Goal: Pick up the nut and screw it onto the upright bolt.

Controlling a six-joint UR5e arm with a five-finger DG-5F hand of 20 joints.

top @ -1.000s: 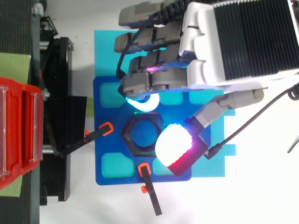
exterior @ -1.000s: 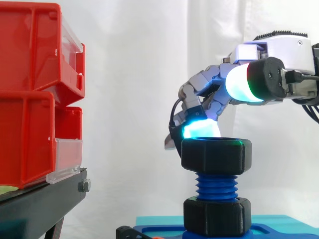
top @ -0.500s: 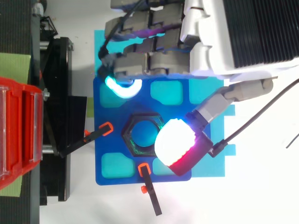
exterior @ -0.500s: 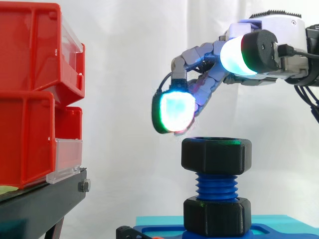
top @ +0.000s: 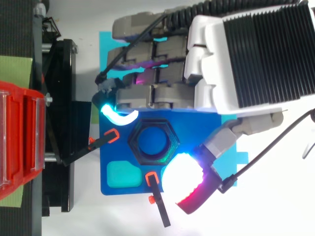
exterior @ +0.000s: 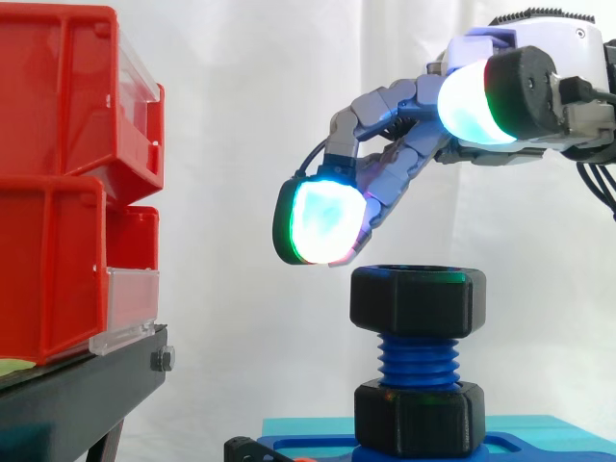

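A black hex nut sits on top of the upright blue bolt, whose thread shows below it. A second black nut rests at the bolt's foot on the blue base plate. My hand hovers above the top nut, apart from it. Its fingers are stretched out and spread to the left, the thumb pad off to the near side. Nothing lies between them.
Red bins stand stacked on a black stand at the left. Two black clamps with orange tips lie at the plate's edges. A light blue mat lies under the plate.
My hand let go of the top nut, rose off it and spread its fingers out to the left. The nut stays on the bolt.
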